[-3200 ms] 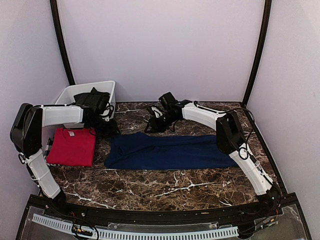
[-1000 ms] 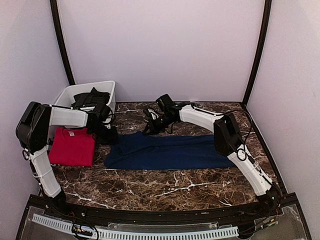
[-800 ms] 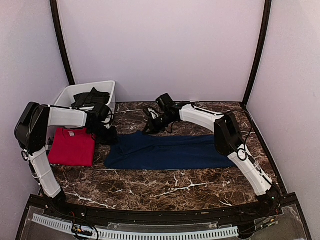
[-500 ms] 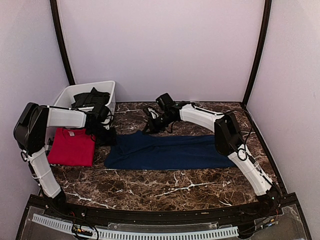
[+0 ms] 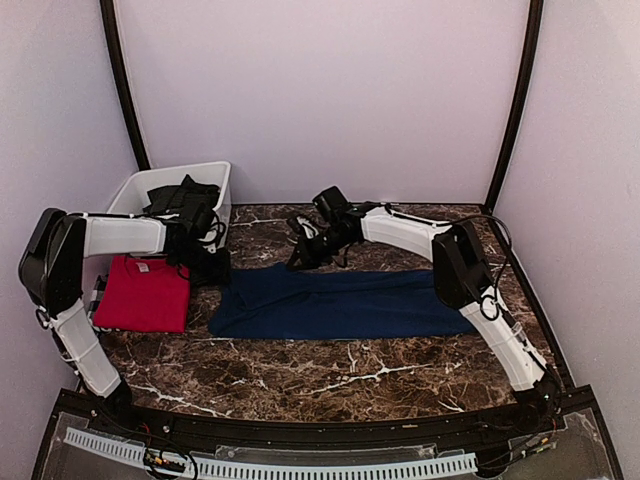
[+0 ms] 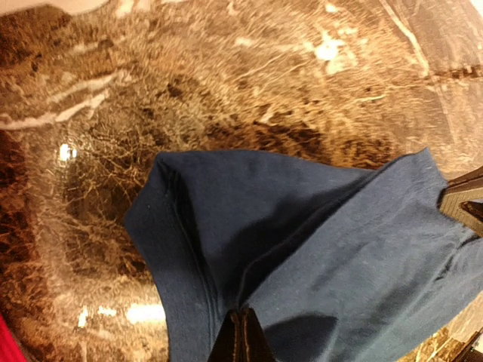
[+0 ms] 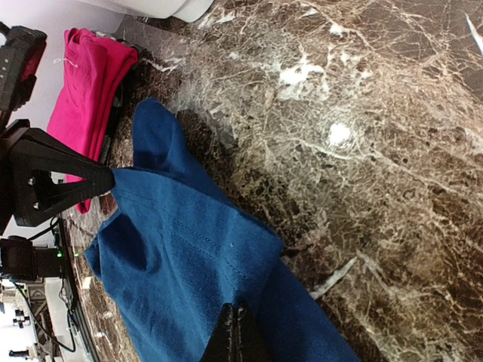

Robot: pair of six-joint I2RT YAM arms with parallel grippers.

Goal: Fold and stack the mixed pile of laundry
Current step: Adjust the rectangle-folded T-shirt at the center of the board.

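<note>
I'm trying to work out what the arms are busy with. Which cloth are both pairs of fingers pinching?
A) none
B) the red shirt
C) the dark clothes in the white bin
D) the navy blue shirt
D: the wrist views show the left fingers and right fingers closed on the navy blue shirt; the red shirt lies apart.

Pale lilac walls (image 5: 320, 100) on three sides. Brown marble surface (image 5: 330, 375), white-veined, glossy. Black curved poles (image 5: 122, 90) at 10 and 2 o'clock.
</note>
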